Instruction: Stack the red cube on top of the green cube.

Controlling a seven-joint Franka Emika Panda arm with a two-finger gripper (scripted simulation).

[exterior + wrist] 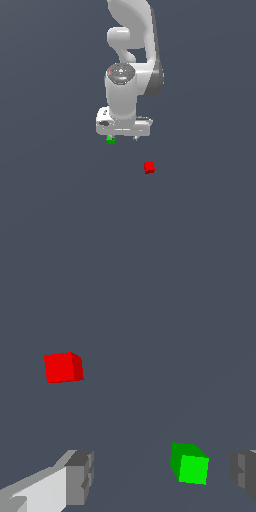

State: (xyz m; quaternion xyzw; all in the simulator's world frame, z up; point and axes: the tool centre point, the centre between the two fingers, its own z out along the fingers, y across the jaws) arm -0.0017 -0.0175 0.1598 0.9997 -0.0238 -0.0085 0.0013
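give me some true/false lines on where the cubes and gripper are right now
1. The red cube sits on top of the green cube. False: they lie apart on the ground.
2. The gripper is open and holds nothing. True.
3. In the exterior view, the gripper is nearer the green cube than the red one. True.
4. In the exterior view, the red cube lies to the left of the green cube. False: it lies to its right.

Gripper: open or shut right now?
Open. In the wrist view the gripper has its jaws spread wide apart, gripping nothing; the green cube sits in the gap, the red cube lies apart.
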